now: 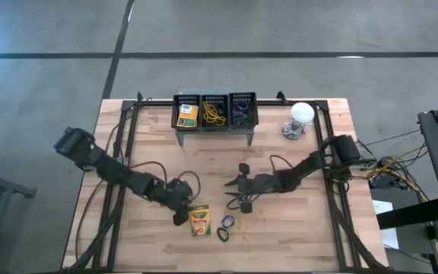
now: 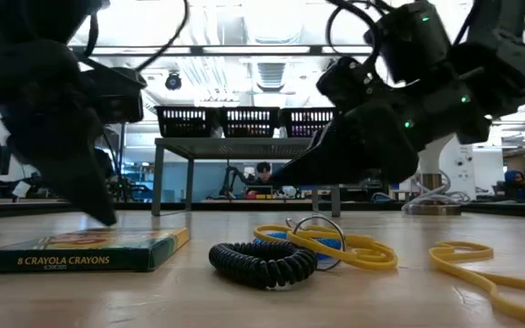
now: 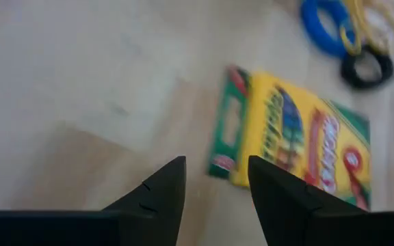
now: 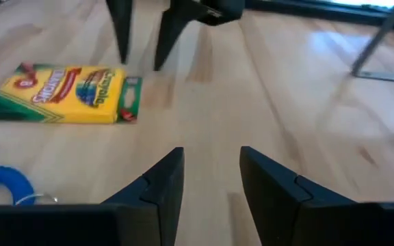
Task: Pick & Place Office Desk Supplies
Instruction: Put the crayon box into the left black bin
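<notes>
A yellow-and-green crayon box [image 1: 199,220] lies flat on the table near its near edge. It also shows in the left wrist view [image 3: 293,137], the right wrist view [image 4: 60,93] and the low view [image 2: 80,252]. My left gripper [image 1: 179,218] is open and low, just left of the box's end [image 3: 216,179]. Right of the box lie a blue loop [image 1: 227,223], a black coiled loop [image 1: 223,234] [image 2: 262,260] and yellow rubber bands [image 1: 246,225] [image 2: 335,246]. My right gripper [image 1: 243,203] is open [image 4: 211,171], above the table just beyond these loops.
A grey stand [image 1: 215,129] at the far side carries three black baskets. They hold a crayon box [image 1: 188,116], yellow rubber bands [image 1: 214,114] and purple and green loops [image 1: 240,110]. A white dome [image 1: 301,114] sits at the far right. Bare wood lies between the stand and the grippers.
</notes>
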Robot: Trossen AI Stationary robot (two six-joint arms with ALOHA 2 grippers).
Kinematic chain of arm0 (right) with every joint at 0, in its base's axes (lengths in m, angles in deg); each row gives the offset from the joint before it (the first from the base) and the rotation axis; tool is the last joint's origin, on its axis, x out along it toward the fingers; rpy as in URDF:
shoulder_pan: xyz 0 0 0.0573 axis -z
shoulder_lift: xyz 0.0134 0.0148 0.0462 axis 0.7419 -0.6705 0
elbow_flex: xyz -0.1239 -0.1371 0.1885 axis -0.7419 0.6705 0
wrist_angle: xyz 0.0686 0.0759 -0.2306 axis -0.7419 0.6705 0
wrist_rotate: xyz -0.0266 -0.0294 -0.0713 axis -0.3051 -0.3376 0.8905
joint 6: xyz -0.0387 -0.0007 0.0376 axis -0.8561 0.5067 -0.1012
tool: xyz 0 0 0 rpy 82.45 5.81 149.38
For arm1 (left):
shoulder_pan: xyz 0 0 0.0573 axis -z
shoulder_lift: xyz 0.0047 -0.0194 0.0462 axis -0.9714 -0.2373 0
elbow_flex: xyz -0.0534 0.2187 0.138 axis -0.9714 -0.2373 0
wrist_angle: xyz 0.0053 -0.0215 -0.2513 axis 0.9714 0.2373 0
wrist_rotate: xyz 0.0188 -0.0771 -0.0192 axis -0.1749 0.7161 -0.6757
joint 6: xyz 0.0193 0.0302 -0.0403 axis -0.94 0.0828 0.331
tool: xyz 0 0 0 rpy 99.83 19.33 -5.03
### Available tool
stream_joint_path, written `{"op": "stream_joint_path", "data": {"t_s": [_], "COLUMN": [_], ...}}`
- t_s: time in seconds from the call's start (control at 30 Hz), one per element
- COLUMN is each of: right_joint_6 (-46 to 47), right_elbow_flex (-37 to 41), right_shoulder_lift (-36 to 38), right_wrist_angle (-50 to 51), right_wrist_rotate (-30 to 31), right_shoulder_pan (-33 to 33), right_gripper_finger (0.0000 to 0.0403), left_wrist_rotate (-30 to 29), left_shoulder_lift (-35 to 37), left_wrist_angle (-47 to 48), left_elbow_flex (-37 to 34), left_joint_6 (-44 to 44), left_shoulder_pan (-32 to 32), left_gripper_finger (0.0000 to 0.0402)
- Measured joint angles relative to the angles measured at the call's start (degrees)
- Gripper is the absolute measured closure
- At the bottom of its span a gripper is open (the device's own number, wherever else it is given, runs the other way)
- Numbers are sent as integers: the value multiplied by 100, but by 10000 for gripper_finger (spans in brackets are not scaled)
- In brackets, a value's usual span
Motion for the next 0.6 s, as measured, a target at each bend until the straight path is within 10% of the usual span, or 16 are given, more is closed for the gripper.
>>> {"op": "stream_joint_path", "data": {"t_s": [0.2,0.6], "right_joint_6": [-144,-671], "right_elbow_flex": [-730,-1826], "right_shoulder_lift": [-443,194], "right_wrist_angle": [399,3478], "right_wrist_rotate": [-462,-756], "right_shoulder_pan": [0,11], "right_gripper_finger": [268,202], "left_wrist_rotate": [388,-921], "left_shoulder_lift": [-1,126], "left_wrist_angle": [1326,939], "left_elbow_flex": [557,232], "left_joint_6": [472,2317], "left_shoulder_pan": [406,1757], "left_gripper_finger": [257,351]}}
